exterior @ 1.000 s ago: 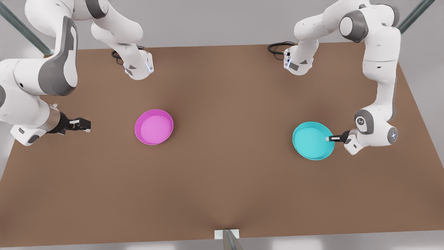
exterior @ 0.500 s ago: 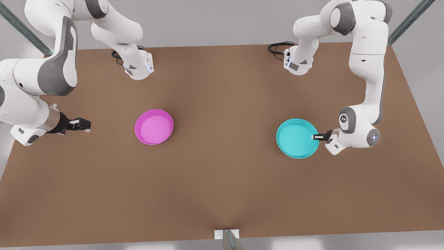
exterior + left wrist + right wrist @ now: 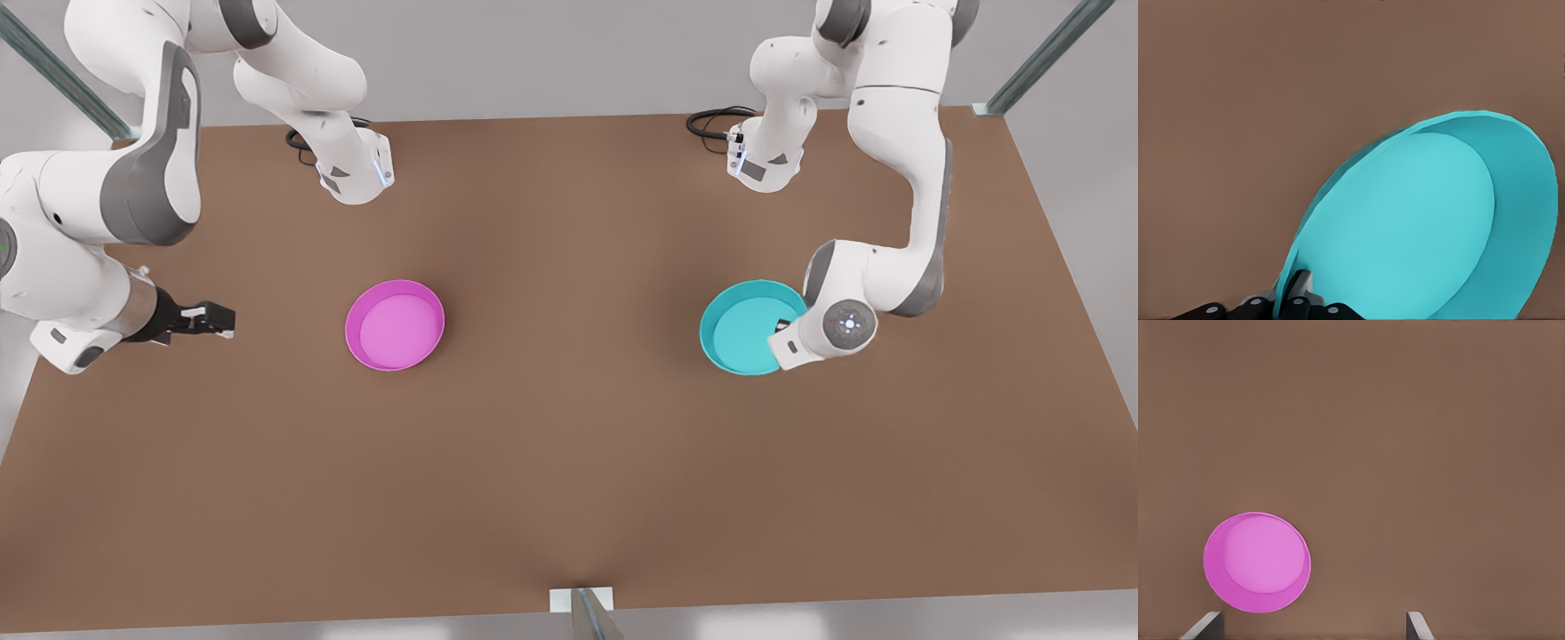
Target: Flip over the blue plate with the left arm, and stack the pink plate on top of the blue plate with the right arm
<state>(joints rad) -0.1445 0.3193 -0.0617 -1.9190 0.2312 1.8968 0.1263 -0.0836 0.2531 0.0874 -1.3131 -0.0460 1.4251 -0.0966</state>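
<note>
The blue plate (image 3: 741, 327) (image 3: 1418, 227) is on the front view's right, tilted with its hollow side still showing. My left gripper (image 3: 782, 327) (image 3: 1291, 295) is shut on its rim, one finger inside and one outside. The pink plate (image 3: 395, 324) (image 3: 1257, 562) lies flat and hollow side up on the brown table, left of centre. My right gripper (image 3: 218, 320) (image 3: 1313, 627) waits open, well off to the front view's left of the pink plate, with nothing between its fingers.
Both arm bases (image 3: 356, 173) (image 3: 765, 164) stand at the table's far edge with black cable loops beside them. A small white bracket (image 3: 582, 600) sits at the near edge. Bare brown table (image 3: 569, 400) stretches between the two plates.
The left arm has carried the blue plate toward the front view's left and turned its wrist, tilting the plate. The right arm and the pink plate have stayed put.
</note>
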